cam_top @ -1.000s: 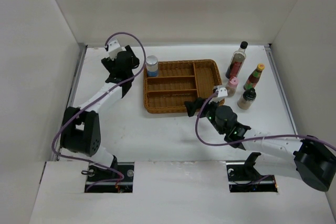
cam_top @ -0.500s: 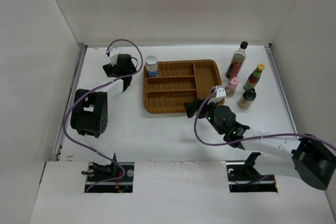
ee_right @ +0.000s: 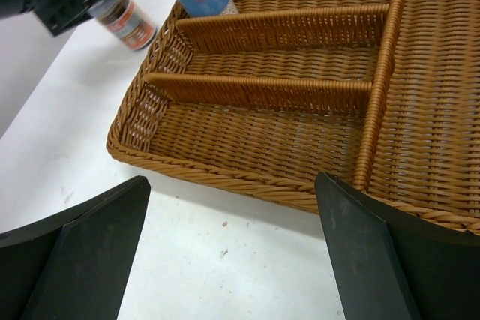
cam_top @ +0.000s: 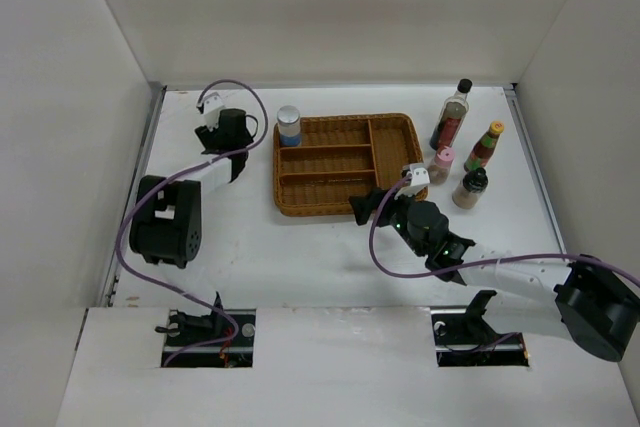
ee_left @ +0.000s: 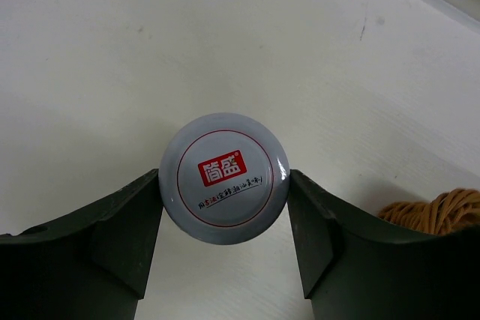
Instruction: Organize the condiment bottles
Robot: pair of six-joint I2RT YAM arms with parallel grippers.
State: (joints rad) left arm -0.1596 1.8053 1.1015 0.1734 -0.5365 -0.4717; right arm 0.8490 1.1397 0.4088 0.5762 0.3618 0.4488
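White-lidded jar (ee_left: 225, 177) held tight by L gripper (cam_top: 230, 129), on table (cam_top: 300, 247) left of wicker tray (ee_right: 225, 174).
Fingers (ee_left: 142, 222) press lid on both sides. R gripper (ee_right: 232, 185) is wide open w/ nothing in it, by tray's near edge. Blue-label jar (cam_top: 289, 127) stands in tray's far left corner; 4 other bottles (cam_top: 472, 187) right of tray.

There are two bottles (cam_top: 452, 115), two shakers (cam_top: 442, 163), one white-lidded jar (ee_left: 224, 177), one silver-lidded jar (cam_top: 289, 125) and one four-compartment wicker tray (cam_top: 330, 160).
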